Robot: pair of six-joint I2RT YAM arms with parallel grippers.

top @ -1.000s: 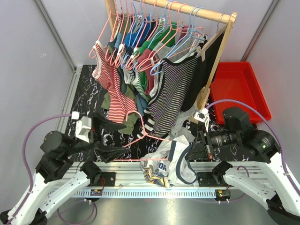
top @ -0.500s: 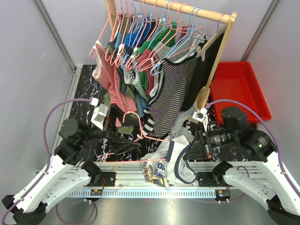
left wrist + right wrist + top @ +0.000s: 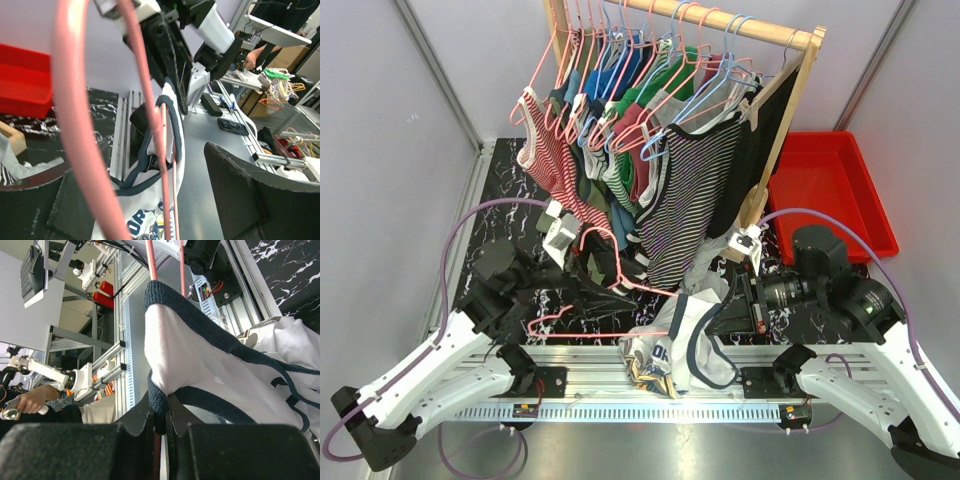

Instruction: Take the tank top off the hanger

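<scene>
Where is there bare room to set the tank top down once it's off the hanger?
The red tray, right of the rack, looks bare. So does the table strip left of the hanging clothes. The near centre is crowded: tank top, hanger, left gripper and right gripper.

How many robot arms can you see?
2. The left arm reaches from the bottom left toward the pink hanger; the right arm is bottom right, by the white tank top.
</scene>
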